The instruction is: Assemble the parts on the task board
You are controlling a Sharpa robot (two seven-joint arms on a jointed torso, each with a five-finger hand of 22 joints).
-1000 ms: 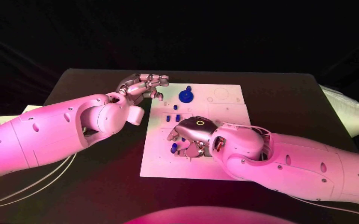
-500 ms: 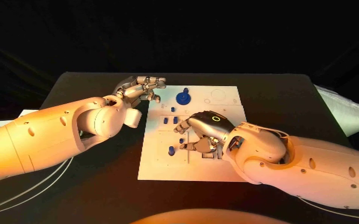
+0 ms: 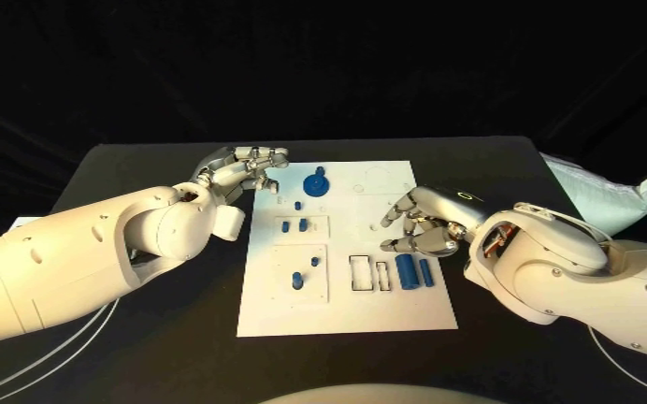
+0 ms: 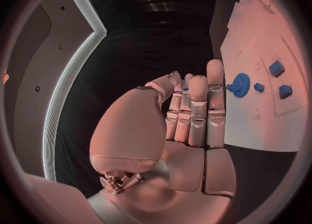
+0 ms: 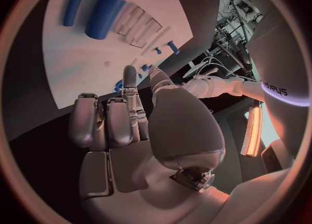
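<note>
The task board (image 3: pixel 344 303) is seen in the middle of the black tabletop (image 3: pixel 149 329). Near its far edge a blue gear (image 3: pixel 316 184) is seated; toward its right side two blue cylinders (image 3: pixel 412 271) lie beside empty rectangular slots. The left hand (image 3: pixel 246 168) is held just off the board's far left corner, fingers (image 4: pixel 195 110) loosely curled, nothing grasped. The right hand (image 3: pixel 429 224) is poised over the board's right edge, likewise holding nothing. The cylinders are judged light, rigid and smooth, likely to roll; a pinch across the middle is advised.
</note>
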